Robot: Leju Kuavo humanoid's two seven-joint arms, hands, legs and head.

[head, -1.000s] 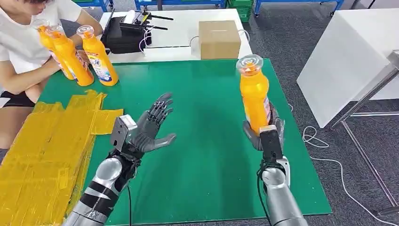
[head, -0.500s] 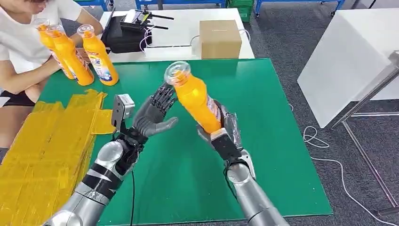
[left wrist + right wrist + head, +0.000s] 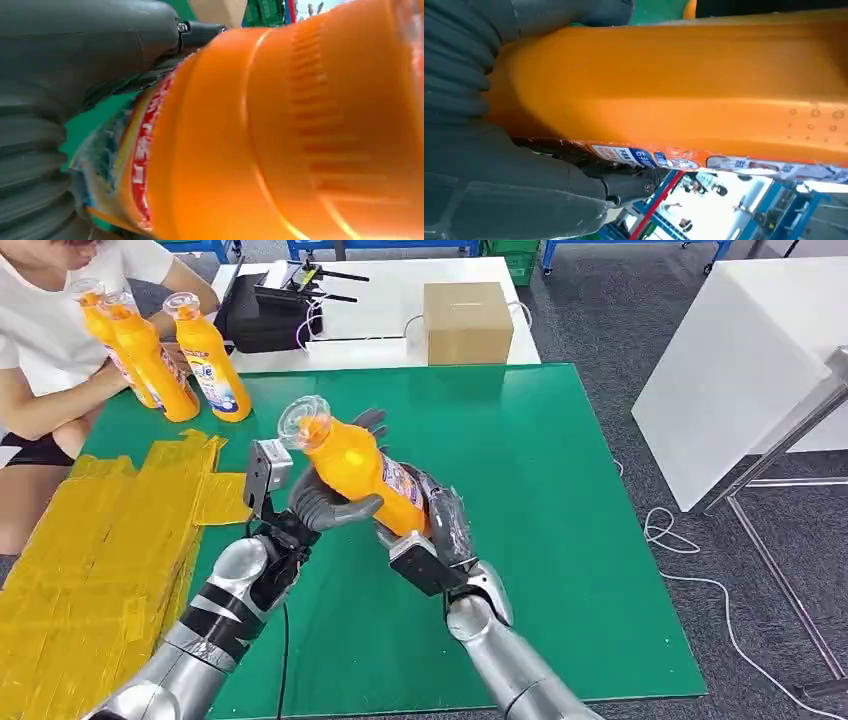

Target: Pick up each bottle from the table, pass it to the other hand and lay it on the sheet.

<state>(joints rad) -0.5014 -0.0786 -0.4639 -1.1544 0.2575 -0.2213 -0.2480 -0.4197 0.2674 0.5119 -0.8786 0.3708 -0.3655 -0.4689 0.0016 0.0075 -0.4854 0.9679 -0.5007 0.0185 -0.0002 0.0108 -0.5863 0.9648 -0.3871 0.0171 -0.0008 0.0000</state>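
An orange bottle point(image 3: 360, 465) with a clear cap is held tilted above the green mat point(image 3: 560, 500), cap pointing to the left. My right hand point(image 3: 440, 530) grips its lower, labelled end. My left hand point(image 3: 325, 505) cups its upper part: the thumb lies under it and the fingers stand spread behind it, not closed round it. The yellow sheet point(image 3: 90, 540) lies on the table's left side. In the left wrist view the bottle point(image 3: 300, 140) sits right against the left hand point(image 3: 90, 40). In the right wrist view the right hand point(image 3: 499, 165) wraps the bottle point(image 3: 674, 85).
Three more orange bottles point(image 3: 213, 365) stand at the mat's far left, where a person point(image 3: 50, 330) sits behind them. A cardboard box point(image 3: 466, 323) and a black device point(image 3: 265, 315) sit on the white table behind. A white table point(image 3: 740, 350) stands to the right.
My right hand has carried the bottle leftward from the mat's right side, tipping it over, into my left palm. My left hand rose a little to meet it.
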